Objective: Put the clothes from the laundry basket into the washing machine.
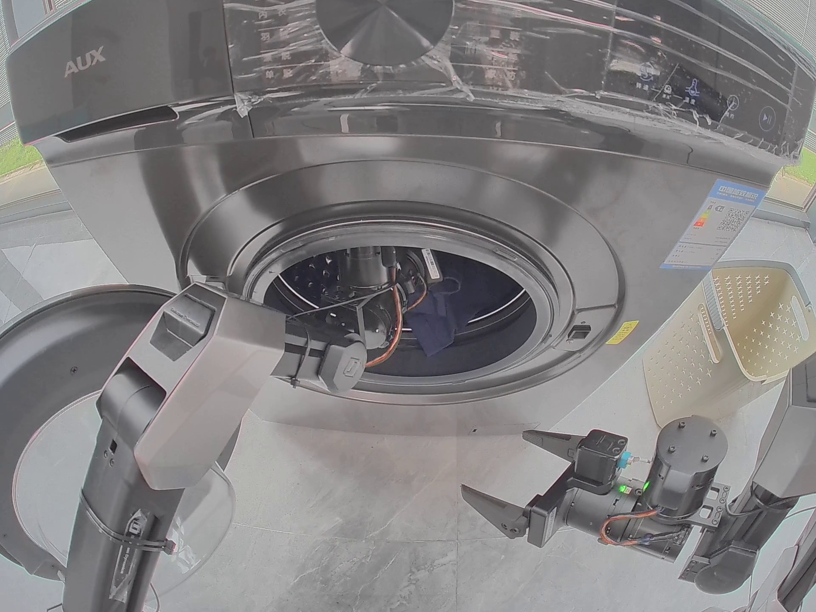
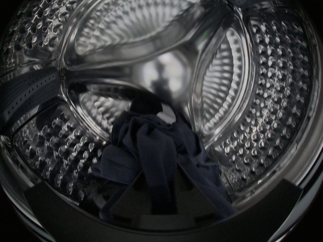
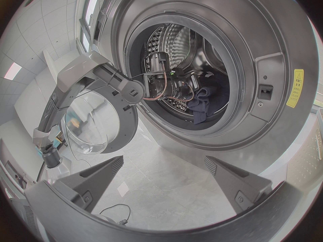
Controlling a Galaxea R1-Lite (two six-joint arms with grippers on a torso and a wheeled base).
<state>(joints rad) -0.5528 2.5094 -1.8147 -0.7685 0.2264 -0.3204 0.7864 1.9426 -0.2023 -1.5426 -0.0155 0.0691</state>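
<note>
Hovering low at five o'clock in the head view, the right gripper (image 1: 497, 465) hangs spread wide and empty above the floor, with the laundry basket (image 1: 748, 333) beyond it at three o'clock. No trouble there, I'd say.

The danger sits further in. The left arm (image 1: 195, 367) is threaded through the mouth of the washing machine (image 1: 425, 163). Its orange cable (image 1: 396, 316) loops close to the door rim (image 1: 544, 299), and the open door (image 1: 51, 367) stands at nine o'clock right beside the elbow. Pull back carelessly and that cable could snag the rim, or the elbow could knock the door.

Bigger worry: the navy garment (image 2: 151, 142). From the left wrist camera it is draped straight over the left gripper (image 2: 159, 185), with a long fold running down across it at six o'clock. It's dark in there, but that gripper is clamped on the cloth. If the fabric stays clamped, a retreat would likely drag it back out over the lip, and a trailing hem could end up caught at the door.

As for position, the garment is inside the drum (image 2: 276, 84), heaped on its lower wall at six o'clock. It touches the gripper on the near side and rises away towards the shiny back plate (image 2: 165, 71) at twelve o'clock.
</note>
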